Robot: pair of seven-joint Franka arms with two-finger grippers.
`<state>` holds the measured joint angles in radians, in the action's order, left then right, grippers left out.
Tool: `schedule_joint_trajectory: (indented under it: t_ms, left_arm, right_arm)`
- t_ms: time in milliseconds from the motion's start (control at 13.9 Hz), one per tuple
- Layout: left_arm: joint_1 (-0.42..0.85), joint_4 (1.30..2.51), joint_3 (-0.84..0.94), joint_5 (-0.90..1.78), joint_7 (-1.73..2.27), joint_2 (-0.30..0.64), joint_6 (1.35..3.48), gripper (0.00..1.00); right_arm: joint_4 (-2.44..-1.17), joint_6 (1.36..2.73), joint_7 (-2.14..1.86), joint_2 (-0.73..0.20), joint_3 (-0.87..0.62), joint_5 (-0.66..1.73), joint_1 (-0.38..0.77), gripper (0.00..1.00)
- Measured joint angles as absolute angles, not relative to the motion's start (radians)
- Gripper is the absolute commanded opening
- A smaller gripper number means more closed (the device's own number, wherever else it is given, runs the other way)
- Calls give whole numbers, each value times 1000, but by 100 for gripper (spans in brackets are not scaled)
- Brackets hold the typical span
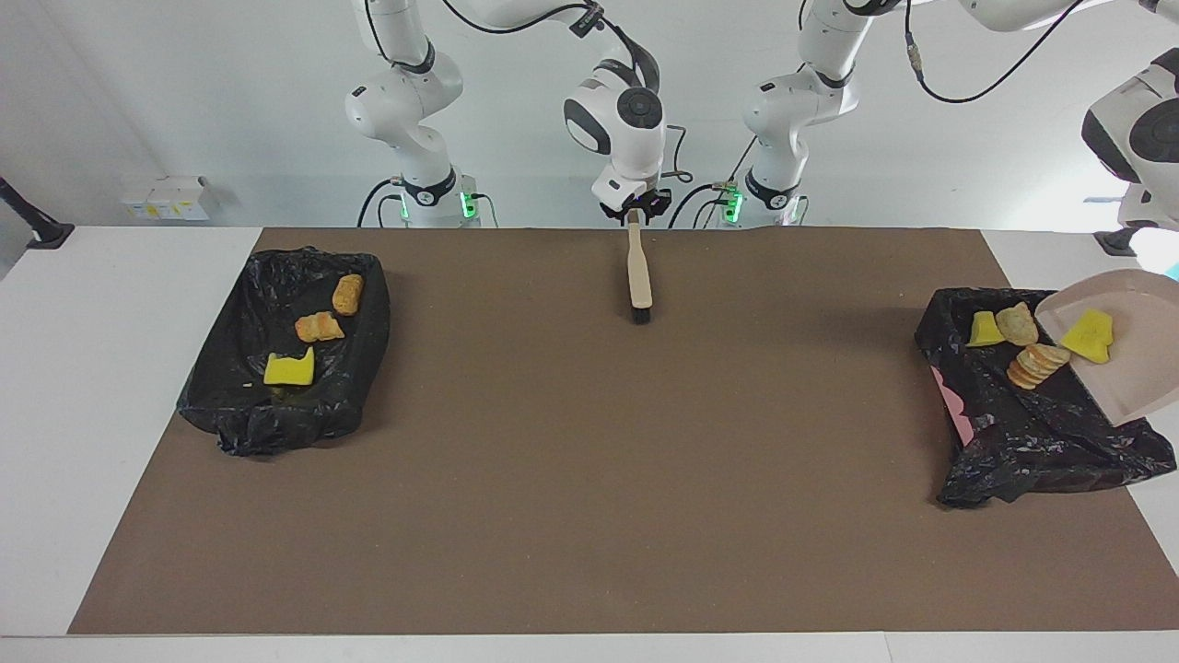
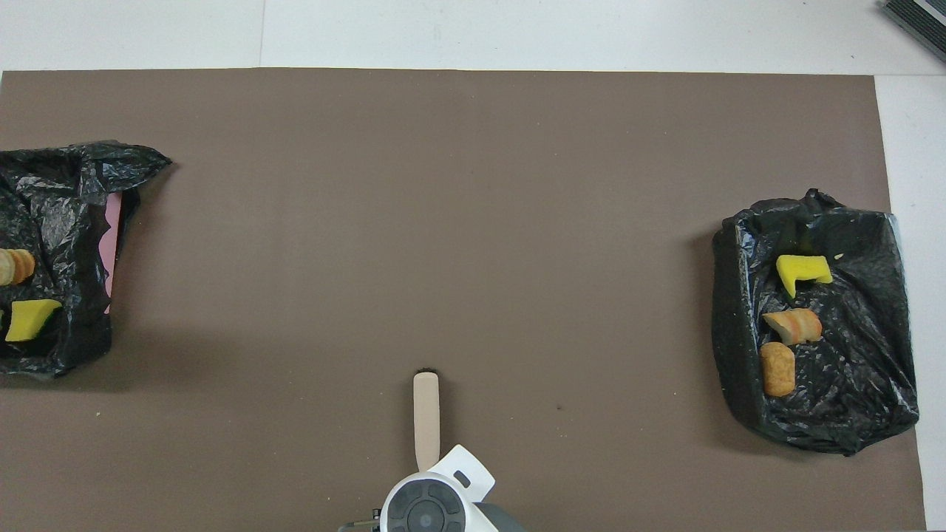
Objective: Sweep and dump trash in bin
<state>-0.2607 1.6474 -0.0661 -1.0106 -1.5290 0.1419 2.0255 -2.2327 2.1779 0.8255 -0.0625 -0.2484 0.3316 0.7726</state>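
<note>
Right tool [image 1: 635, 214]: state unclear, at brush [image 1: 637, 273] handle | left tool: out of view, closed | dustpan [image 1: 1131, 354] tilted, trash [image 1: 1036, 364] sliding into bin [image 1: 1032, 433]

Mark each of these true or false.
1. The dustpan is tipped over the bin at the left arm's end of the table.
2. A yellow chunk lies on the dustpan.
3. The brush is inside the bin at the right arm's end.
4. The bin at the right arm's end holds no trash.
1. True: the dustpan is tilted over the bin at the left arm's end.
2. True: one yellow chunk is on it.
3. False: the brush lies on the brown mat, its handle end at the right gripper.
4. False: the bin at the right arm's end holds three scraps.
</note>
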Motion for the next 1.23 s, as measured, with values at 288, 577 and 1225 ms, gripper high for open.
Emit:
schedule_joint_trajectory:
  t_ms: [288,577,1225]
  left_arm:
    - [-202,1597,-64,-1052,-1528,132,1919,0]
    - [-142,1580,-61,-1140,-1528,129,1879,0]
    - [39,1571,-51,-1166,-1405,104,1575,0]
  right_arm:
    - [-2189,2181,825,-66,-246,332,719,100]
    - [-2105,2064,816,3,-239,328,569,100]
    - [-1789,1649,547,108,-215,153,150,100]
